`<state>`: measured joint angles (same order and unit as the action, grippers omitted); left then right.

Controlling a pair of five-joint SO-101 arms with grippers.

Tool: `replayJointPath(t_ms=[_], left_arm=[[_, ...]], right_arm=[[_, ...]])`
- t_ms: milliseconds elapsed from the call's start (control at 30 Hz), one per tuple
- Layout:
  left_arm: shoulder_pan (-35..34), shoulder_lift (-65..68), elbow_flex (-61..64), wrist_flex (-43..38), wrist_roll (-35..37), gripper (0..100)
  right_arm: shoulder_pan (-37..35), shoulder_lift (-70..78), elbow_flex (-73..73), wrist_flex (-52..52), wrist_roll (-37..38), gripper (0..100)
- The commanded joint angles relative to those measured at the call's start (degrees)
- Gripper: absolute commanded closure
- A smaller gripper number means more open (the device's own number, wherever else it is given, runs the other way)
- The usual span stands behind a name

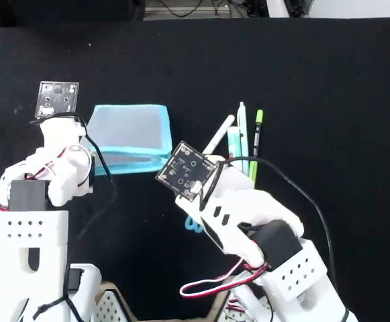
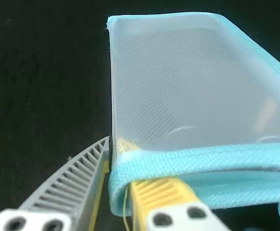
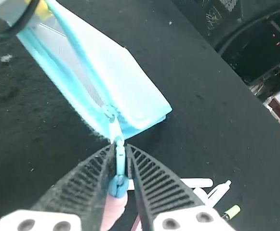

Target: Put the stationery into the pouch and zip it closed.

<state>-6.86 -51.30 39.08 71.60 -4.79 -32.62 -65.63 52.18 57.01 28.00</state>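
Note:
A light blue mesh pouch (image 1: pixel 129 134) is held up above the black table, left of centre. My left gripper (image 2: pixel 114 144) is shut on the pouch's edge at its left corner (image 1: pixel 90 155), one grey finger (image 2: pixel 82 178) and one yellow finger (image 2: pixel 159 192) pinching the blue trim. At the pouch's other end, my right gripper (image 3: pixel 119 149) is shut on the blue zipper pull (image 3: pixel 117 166). The slider (image 3: pixel 110 113) sits at that right corner. Several pens (image 1: pixel 243 137) lie on the table outside the pouch (image 3: pixel 106 82), to its right.
The pens include white ones (image 3: pixel 197 184) and a green-tipped one (image 1: pixel 258 131). A small blue loop (image 1: pixel 193 223) peeks from under the right arm. Black table stretches beyond the pouch. Both arm bases stand at the near edge.

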Motion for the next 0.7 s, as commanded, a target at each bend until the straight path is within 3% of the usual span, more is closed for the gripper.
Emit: replayJointPath(t_ms=[0,233,667], left_arm=[[-0.7,-0.4,-0.3,-0.6,0.7,97],[-0.2,-0.4,-0.2,-0.6,0.8,97],[-0.3,-0.4,-0.3,-0.6,0.8,97]], right_arm=[[1.3,-0.7,-1.9,-0.1,0.4,98.8],[6.2,-0.7,-1.6,0.3,0.5,98.8],[6.2,-0.8,-1.5,3.2,0.3,98.8]])
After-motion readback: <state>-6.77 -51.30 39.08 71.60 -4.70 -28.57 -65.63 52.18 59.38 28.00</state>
